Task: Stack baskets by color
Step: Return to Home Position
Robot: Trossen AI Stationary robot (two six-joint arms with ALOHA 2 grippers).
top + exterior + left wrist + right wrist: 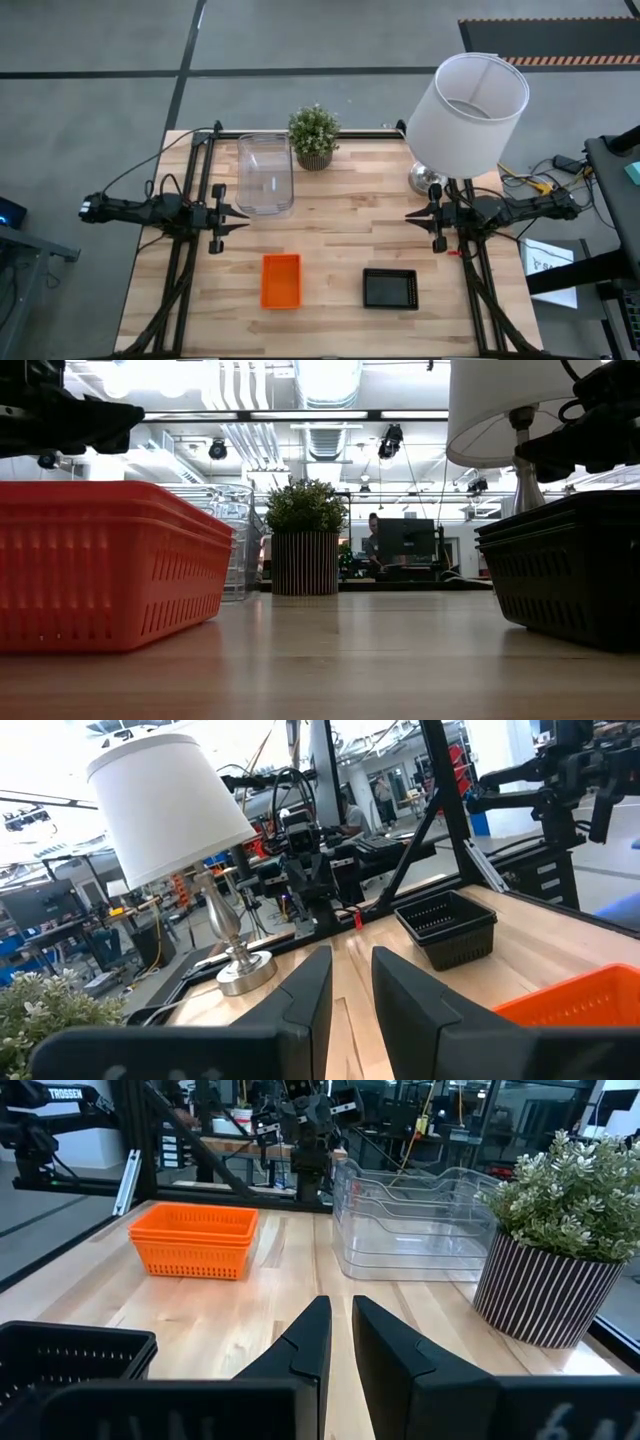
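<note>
An orange basket (281, 281) rests flat on the wooden table (340, 235) near its front edge; the right wrist view shows it (195, 1240) as two nested. To its right sits a black perforated basket (390, 288). Nested clear baskets (265, 175) stand at the far left. My left gripper (243, 212) hovers level at the table's left side, in front of the clear baskets, its fingers (310, 985) a narrow gap apart with nothing between them. My right gripper (410, 215) hovers level at the right side, also slightly open and holding nothing (338, 1302).
A potted green plant (314, 135) stands at the far middle, beside the clear baskets. A lamp with a white shade (468, 110) and a silver base (427, 180) stands at the far right, close to my right arm. Bare wood lies between the two grippers.
</note>
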